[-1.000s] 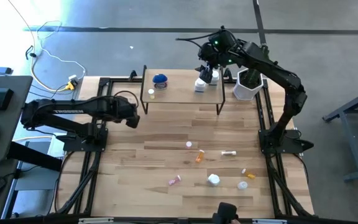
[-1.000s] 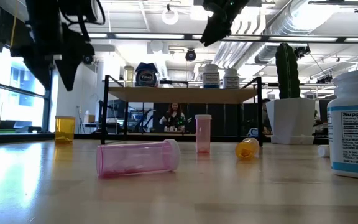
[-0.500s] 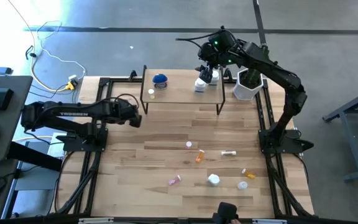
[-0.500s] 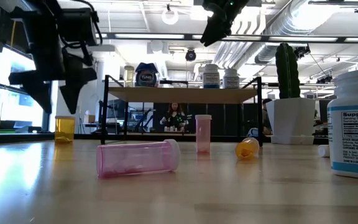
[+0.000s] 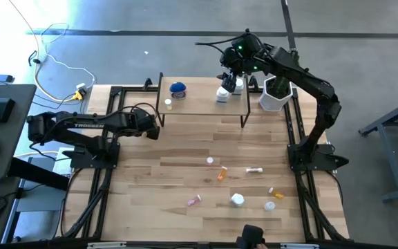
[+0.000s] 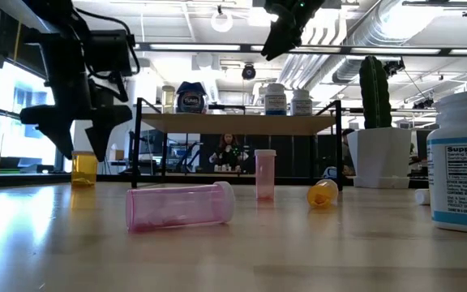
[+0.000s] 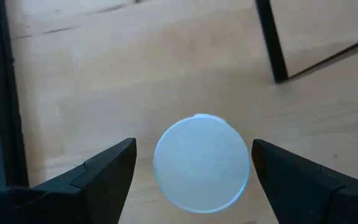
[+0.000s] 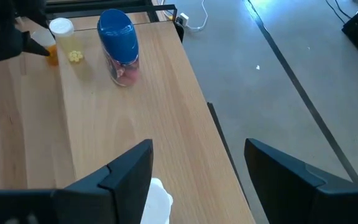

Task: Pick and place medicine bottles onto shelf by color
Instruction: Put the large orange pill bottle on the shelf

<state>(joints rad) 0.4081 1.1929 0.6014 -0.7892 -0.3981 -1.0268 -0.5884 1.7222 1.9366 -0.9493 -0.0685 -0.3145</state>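
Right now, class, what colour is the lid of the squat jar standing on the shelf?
Blue. The squat jar shows it best in the right wrist view.

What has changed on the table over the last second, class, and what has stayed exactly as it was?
The left gripper has moved a little toward the shelf and dropped lower, now hanging open over the upright orange bottle by the shelf's left leg, its white lid between the fingers. Nothing was grasped or released. The right gripper, open above the shelf's white bottles, and all the bottles stayed put.
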